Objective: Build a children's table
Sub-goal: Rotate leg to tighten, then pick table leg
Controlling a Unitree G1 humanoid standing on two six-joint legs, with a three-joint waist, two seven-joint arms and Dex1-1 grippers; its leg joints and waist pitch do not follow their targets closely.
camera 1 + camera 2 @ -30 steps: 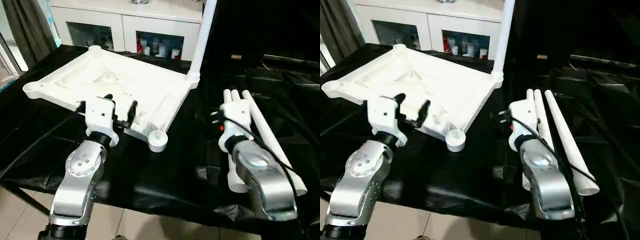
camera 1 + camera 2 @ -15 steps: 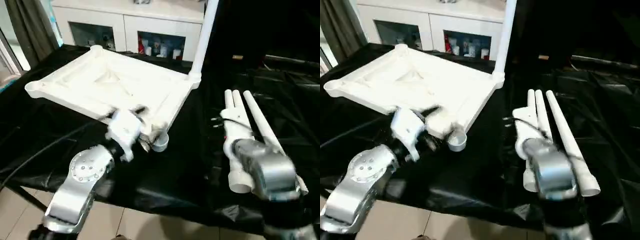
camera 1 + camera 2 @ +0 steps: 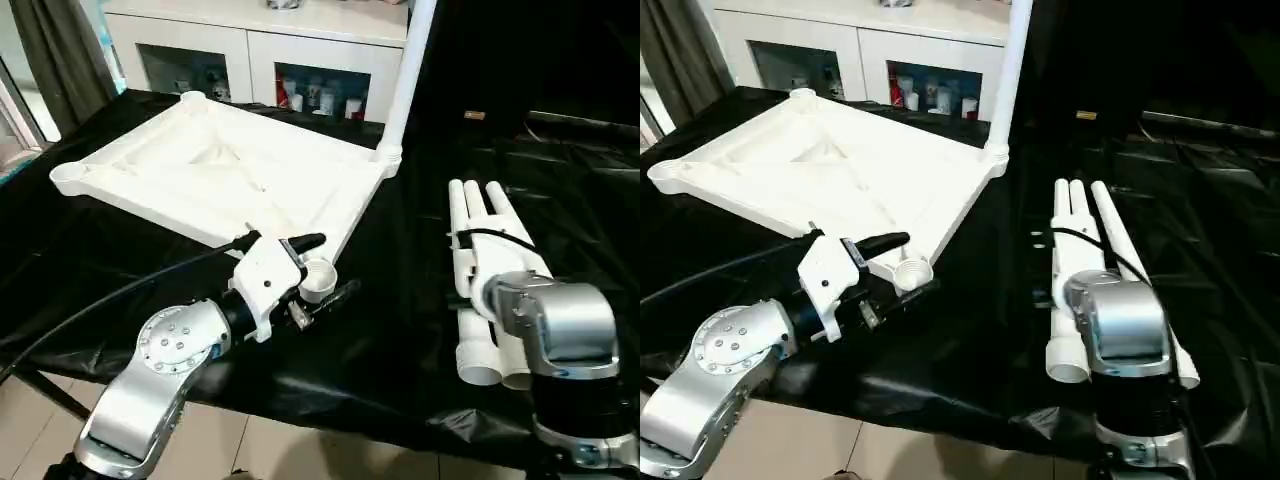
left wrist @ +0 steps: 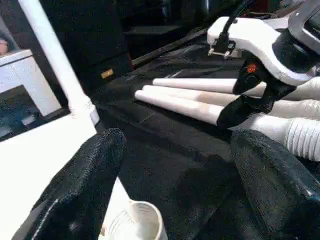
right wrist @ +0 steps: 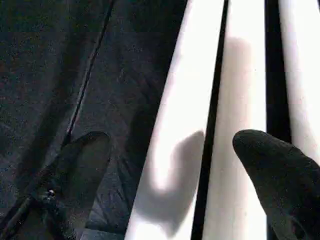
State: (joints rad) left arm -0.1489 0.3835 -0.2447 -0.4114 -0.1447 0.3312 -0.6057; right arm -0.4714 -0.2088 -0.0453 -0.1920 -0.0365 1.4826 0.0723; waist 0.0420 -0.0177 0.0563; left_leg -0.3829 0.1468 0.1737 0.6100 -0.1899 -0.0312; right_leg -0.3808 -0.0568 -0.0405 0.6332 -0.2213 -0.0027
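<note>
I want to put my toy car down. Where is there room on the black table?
Bare cloth lies between the tabletop and the three loose legs. It is crowded around the near socket, where the left gripper sits.

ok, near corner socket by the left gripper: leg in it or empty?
Empty. The near corner socket shows an open round mouth; the left gripper is open around it. Three loose legs lie apart, under the right arm.

White table top (image 3: 230, 170), white upright leg (image 3: 405, 75) and three white loose legs (image 3: 480, 215) on glossy black cloth (image 3: 400, 330); silver forearms (image 3: 165, 345), black gripper fingers (image 4: 75, 195), white cabinet (image 3: 260, 40) with glass fronts.
</note>
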